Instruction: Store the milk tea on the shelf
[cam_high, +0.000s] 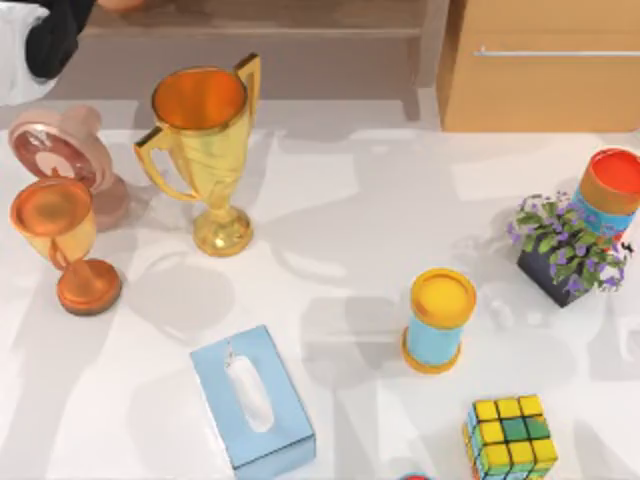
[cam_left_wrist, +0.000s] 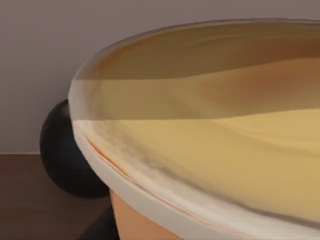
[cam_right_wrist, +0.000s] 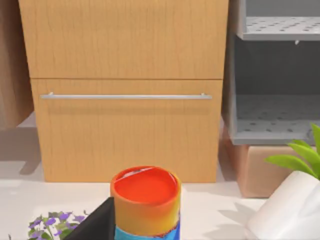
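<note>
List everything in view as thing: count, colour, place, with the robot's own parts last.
milk tea: 1, peach-tan with a pale rim, close up in the left wrist view
shelf: 1, brown, far edge of the table at left
cabinet: 1, light wood with silver bar handle, far right
trophies: 2, a large gold one at far left-centre, a small orange one at left
round pink object: 1, far left
tissue box: 1, light blue, near centre-left
blue cylinders: 2, yellow lid near centre-right, orange-red lid at right
potted plant: 1, purple flowers, right
puzzle cube: 1, multicoloured, near right
left arm: 1, white and black, far-left corner
</note>
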